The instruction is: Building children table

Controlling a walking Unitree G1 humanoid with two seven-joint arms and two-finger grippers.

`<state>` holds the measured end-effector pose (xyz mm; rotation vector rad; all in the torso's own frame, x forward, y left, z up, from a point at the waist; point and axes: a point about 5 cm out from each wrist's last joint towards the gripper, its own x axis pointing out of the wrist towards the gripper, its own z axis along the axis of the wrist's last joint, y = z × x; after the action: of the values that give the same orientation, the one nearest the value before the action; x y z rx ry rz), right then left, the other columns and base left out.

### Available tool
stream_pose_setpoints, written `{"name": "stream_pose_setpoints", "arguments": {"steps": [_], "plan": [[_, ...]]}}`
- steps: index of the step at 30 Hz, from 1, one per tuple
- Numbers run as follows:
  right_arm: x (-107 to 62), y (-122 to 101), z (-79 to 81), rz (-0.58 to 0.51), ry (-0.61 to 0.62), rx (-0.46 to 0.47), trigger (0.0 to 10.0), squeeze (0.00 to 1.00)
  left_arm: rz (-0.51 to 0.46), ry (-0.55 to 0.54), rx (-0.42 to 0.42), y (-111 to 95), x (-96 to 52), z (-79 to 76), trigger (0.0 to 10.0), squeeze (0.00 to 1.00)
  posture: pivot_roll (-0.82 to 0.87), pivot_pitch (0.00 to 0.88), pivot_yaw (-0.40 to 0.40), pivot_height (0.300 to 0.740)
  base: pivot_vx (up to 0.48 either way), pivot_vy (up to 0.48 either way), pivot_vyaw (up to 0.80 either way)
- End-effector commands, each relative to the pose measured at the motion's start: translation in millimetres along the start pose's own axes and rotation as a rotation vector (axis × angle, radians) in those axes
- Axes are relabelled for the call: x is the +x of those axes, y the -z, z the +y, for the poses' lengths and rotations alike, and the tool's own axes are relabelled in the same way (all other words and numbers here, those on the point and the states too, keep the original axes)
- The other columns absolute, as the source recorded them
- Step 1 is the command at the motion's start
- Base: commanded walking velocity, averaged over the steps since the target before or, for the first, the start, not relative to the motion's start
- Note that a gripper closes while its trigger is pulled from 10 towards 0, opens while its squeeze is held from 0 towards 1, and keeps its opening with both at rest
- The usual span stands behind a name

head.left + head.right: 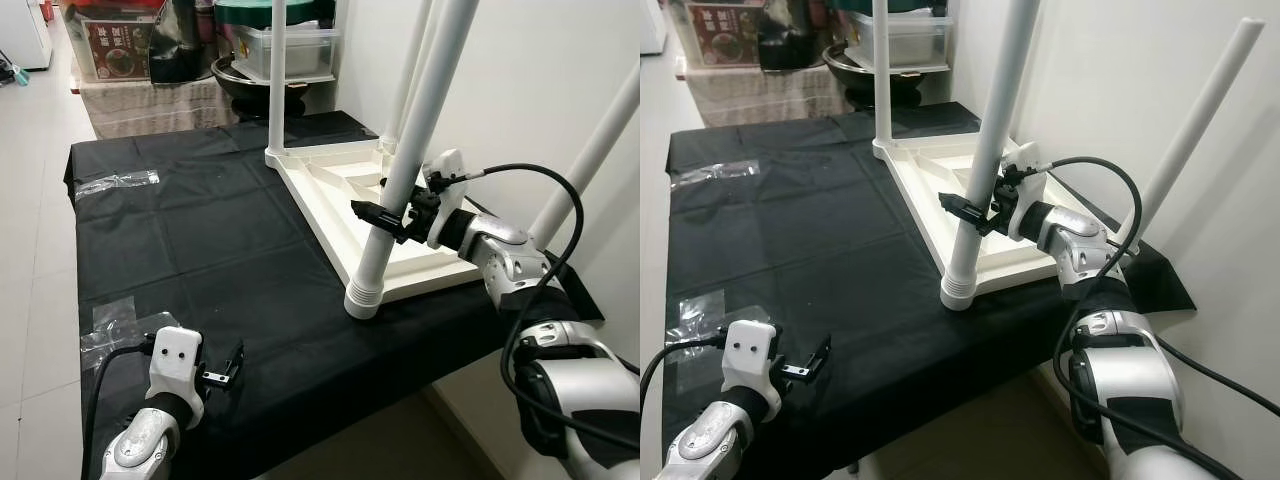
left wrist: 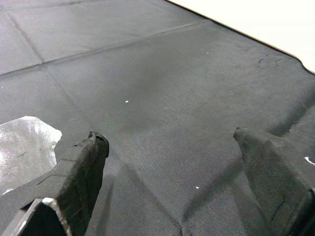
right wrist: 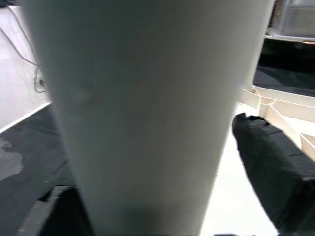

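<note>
The cream table top point(image 1: 340, 190) lies upside down on a black cloth point(image 1: 200, 240). Several white legs stand up from it. The nearest leg point(image 1: 405, 160) rises from a ribbed collar point(image 1: 364, 296) at the top's near corner. My right gripper point(image 1: 388, 215) reaches in from the right and is open around this leg a little above the collar. In the right wrist view the leg point(image 3: 147, 113) stands between the fingers point(image 3: 268, 167). My left gripper point(image 1: 225, 368) rests open on the cloth near the front left edge, its fingers point(image 2: 81, 164) wide apart over bare cloth.
Clear plastic wrappers point(image 1: 115, 183) lie on the cloth at the left, and another point(image 1: 105, 335) lies beside my left arm. A white wall point(image 1: 520, 80) runs close along the right. Boxes, a dark bowl point(image 1: 250, 85) and a plastic tub stand behind the cloth.
</note>
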<state>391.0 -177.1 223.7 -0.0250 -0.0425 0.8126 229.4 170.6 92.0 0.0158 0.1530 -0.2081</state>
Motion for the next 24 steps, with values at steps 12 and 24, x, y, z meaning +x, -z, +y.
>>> {"name": "stream_pose_setpoints", "arguments": {"steps": [12, 24], "plan": [[5.4, 6.2, -1.9, 0.003, 0.092, 0.037, 0.0, 0.00, 0.001, 0.014, 0.003, 2.6, 0.1, -3.8, 10.0, 0.00, 0.09, 0.000, -0.114, 0.740, 0.000, 0.000, 0.00], [26.4, 27.8, 18.9, 0.106, 0.266, 0.048, 0.0, 0.00, -0.002, 0.014, -0.003, 3.1, 1.0, -6.0, 10.0, 0.00, 0.08, 0.000, -0.121, 0.740, 0.000, 0.000, 0.00]]}}
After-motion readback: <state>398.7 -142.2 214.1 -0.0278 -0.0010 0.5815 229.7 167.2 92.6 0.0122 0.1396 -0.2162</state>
